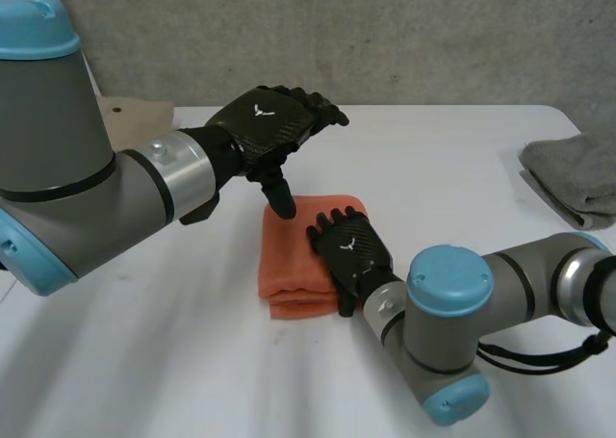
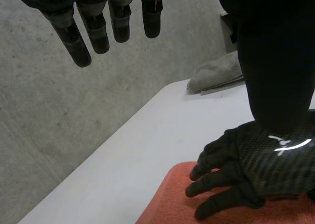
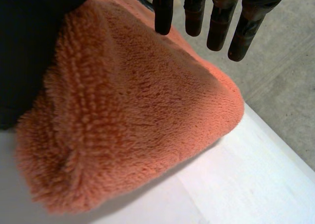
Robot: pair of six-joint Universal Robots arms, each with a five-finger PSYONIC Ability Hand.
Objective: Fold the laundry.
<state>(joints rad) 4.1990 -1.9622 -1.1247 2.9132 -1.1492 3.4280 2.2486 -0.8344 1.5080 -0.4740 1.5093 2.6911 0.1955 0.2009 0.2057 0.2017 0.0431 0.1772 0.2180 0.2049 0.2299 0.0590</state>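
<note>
Right robot hand (image 1: 351, 250) flat on a folded orange terry towel (image 1: 292, 260); left robot hand (image 1: 269, 120) open above it.
The right robot hand lies palm down on the towel's right half, fingers straight and slightly spread, clasping nothing. The left robot hand hangs over the towel's far edge, fingers extended and apart, thumb pointing down at the cloth; I cannot tell if the thumb touches it. The towel is a thick rectangle in the middle of the white desk (image 1: 192, 351). A crumpled grey towel (image 1: 577, 173) lies well apart at the desk's right edge.
</note>
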